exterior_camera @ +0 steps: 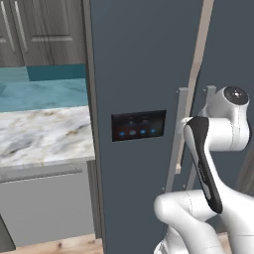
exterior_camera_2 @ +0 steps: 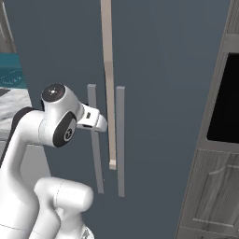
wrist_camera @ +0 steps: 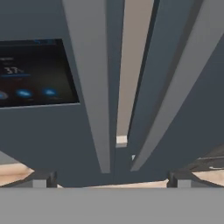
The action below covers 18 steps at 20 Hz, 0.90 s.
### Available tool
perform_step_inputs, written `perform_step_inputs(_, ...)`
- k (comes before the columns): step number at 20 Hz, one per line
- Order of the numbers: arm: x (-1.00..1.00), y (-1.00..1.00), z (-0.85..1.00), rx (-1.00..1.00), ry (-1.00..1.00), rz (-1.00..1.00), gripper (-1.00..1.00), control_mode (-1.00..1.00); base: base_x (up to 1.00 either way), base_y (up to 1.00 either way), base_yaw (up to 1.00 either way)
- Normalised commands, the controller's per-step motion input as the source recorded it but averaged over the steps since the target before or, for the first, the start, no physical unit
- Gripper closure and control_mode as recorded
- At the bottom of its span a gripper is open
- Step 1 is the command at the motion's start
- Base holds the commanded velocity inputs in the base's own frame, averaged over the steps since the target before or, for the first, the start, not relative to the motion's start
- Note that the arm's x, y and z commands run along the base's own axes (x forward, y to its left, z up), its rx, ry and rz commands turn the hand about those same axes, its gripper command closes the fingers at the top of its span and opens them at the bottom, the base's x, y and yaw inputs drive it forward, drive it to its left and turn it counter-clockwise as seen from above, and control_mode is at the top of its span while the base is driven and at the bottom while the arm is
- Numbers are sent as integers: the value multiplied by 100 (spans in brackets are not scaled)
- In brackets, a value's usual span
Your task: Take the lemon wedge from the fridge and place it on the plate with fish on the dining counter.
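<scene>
Gripper (wrist_camera: 109, 178) (jaws apart) facing fridge (wrist_camera: 52, 140) handles (wrist_camera: 89, 87)

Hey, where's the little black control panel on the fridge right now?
The black blue-lit panel sits on the fridge's left door, left of the two grey handles; in the hand view it appears at upper left.

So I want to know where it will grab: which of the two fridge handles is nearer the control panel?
The left handle, on the door that carries the black blue-lit panel. The other handle sits past the pale gap between the doors.
</scene>
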Motion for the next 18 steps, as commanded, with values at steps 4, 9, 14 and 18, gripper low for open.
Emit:
perform_step_inputs(4,-13,-1,0,0,-1,0,-100,-100,0,0,0)
perform_step_inputs(9,0,0,0,0,0,0,-100,100,-74,-10,0)
perform_step_inputs(14,0,0,0,0,0,0,-100,100,-66,-21,0)
perform_step_inputs(18,0,0,0,0,0,0,-100,100,-50,-25,0)
